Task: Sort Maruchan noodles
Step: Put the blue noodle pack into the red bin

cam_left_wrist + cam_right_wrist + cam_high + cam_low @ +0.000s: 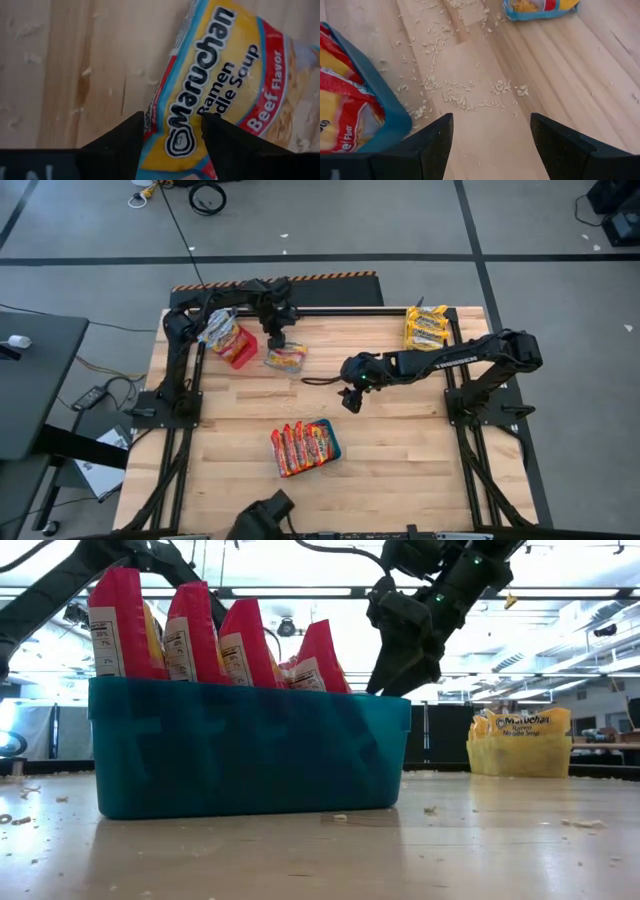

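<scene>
Nearest me, red-orange packets (302, 448) are standing on edge in the teal tray (333, 442). My right gripper (352, 397) is hovering wide and empty above bare wood. Farther off, my left gripper (277, 340) is over the edge of a blue-trimmed beef packet (220, 75), one finger by its edge and the other above its face, beside the red bin (240, 347). Yellow packets (426, 326) are sitting at the far right.

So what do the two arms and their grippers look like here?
Both arms are black and jointed. The right arm carries white lettering along its forearm and a small green light near the wrist. The left gripper and right gripper each have two flat, dark, tapered fingers.
</scene>
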